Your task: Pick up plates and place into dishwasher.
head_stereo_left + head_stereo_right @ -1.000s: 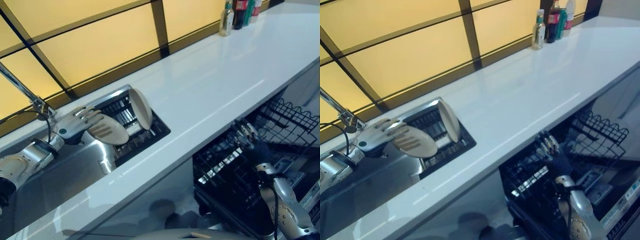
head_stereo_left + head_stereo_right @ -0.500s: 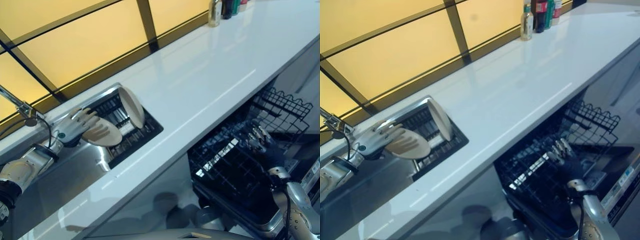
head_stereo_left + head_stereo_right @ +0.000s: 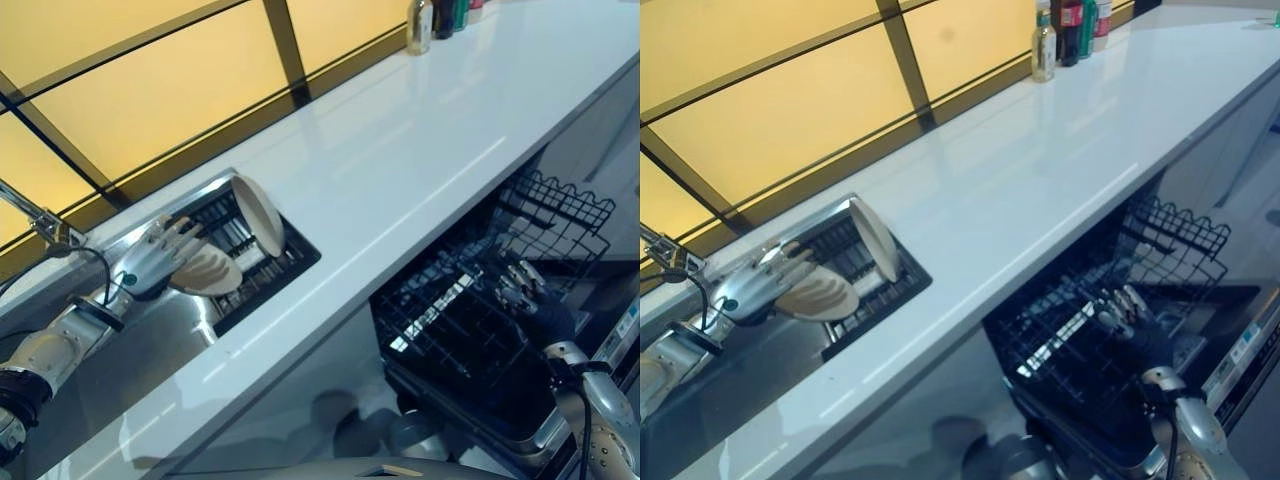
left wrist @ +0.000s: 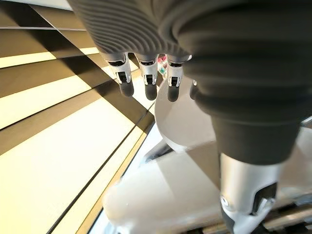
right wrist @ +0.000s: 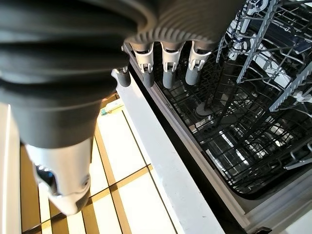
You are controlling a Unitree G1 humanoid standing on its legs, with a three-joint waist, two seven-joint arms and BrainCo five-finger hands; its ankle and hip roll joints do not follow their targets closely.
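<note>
Since the earlier frames the camera has swung, so the whole scene sits differently; within it the left robot hand has moved a little over the plate beside the upright plate that stands in the sink rack. That robot hand is closing in on the plate, fingers still spread and not yet gripping it, at about 9 o'clock in the head views, above the sink. The right robot hand hangs with fingers loosely extended and empty over the dishwasher rack at about 4 o'clock, below the edge of the white desk. By my reading the step in hand is the grasp. Next, the plate must clear the rack and travel across to the dishwasher, kept firmly pinched.
</note>
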